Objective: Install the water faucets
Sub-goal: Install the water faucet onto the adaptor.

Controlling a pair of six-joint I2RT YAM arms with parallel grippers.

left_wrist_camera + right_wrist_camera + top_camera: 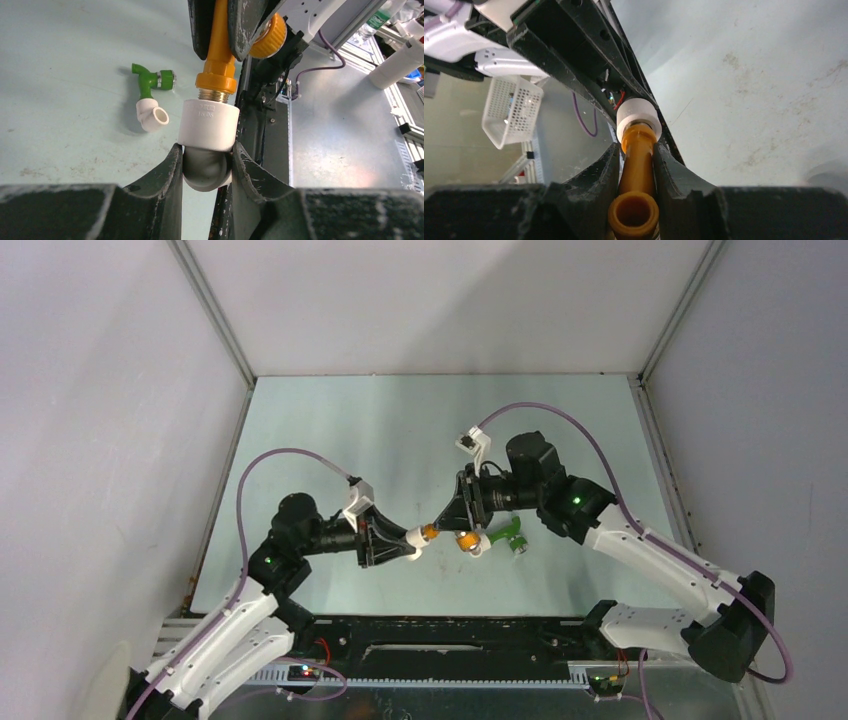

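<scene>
Pincer point(222, 25) (right) covers orange faucet point(216, 80) midsection

A pale green tabletop point(400, 430), scuffed and faintly stained, fills the middle of the overhead view. Plain white walls point(90, 440) close it in on the left, back and right, joined by slim metal corner posts point(215, 315). The light is soft and even, with a dim shadow across the back wall. A black plate point(520, 625) runs along the near edge. Outside the enclosure, the wrist views show a white mesh basket point(511, 117), a grey surface point(340, 140) and aluminium framing point(350, 30).
</scene>
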